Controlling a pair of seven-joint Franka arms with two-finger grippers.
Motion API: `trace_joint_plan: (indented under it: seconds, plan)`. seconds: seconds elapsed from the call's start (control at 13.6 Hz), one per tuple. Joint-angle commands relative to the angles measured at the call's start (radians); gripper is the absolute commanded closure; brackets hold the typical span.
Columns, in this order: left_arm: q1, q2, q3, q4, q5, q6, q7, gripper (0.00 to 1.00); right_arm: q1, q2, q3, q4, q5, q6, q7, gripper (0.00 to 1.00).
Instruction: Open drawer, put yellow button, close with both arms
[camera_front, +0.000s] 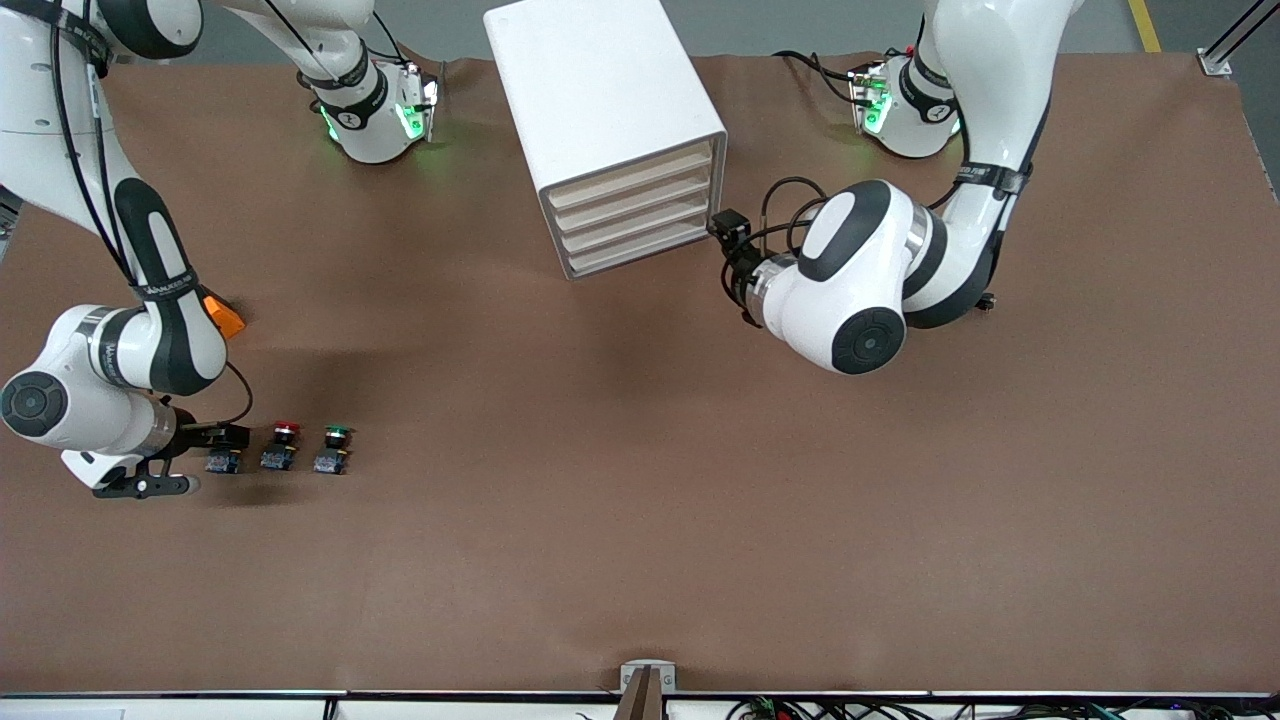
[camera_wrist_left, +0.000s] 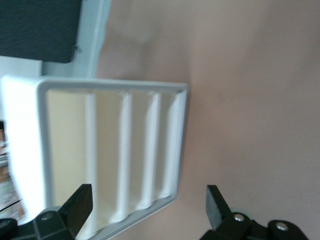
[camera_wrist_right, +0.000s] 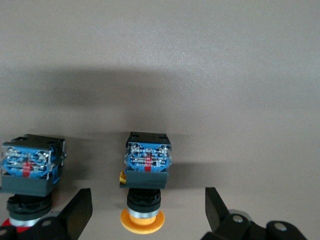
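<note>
Front view: right gripper (camera_front: 205, 455) low at the right arm's end of the table, directly over the yellow button (camera_front: 223, 461), which heads a row w/ the red button (camera_front: 281, 446) & green button (camera_front: 333, 450); left gripper (camera_front: 735, 262) just beside the cabinet (camera_front: 603, 120) corner, drawer (camera_front: 632, 178) shut, top of four

Left wrist view: left fingers (camera_wrist_left: 82, 202) wide apart, nothing held, facing the drawer fronts

Right wrist view: yellow button (camera_wrist_right: 146, 175) centred between wide-open fingers (camera_wrist_right: 216, 206), cap toward the hand, long axis running away from it; right arm clearly nearer
</note>
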Motion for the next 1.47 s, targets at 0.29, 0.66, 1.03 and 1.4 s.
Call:
trace_joint_plan:
  seconds: [0.29, 0.66, 1.03, 1.4]
  plan:
    - [-0.019, 0.084, -0.028, 0.02, -0.154, -0.033, 0.083, 0.02, -0.019, 0.052, 0.017, 0.029, -0.029, 0.056, -0.033, 0.04]
    - [-0.025, 0.135, -0.04, 0.021, -0.233, -0.074, 0.077, 0.15, -0.019, 0.061, 0.017, 0.029, -0.029, 0.056, -0.033, 0.54]
    - [-0.07, 0.187, -0.043, 0.02, -0.299, -0.093, 0.04, 0.21, -0.017, 0.058, 0.017, 0.034, -0.028, 0.048, -0.117, 0.87]
    - [-0.07, 0.227, -0.045, 0.021, -0.322, -0.151, 0.042, 0.38, -0.005, 0.022, 0.022, 0.034, -0.028, 0.042, -0.124, 0.87]
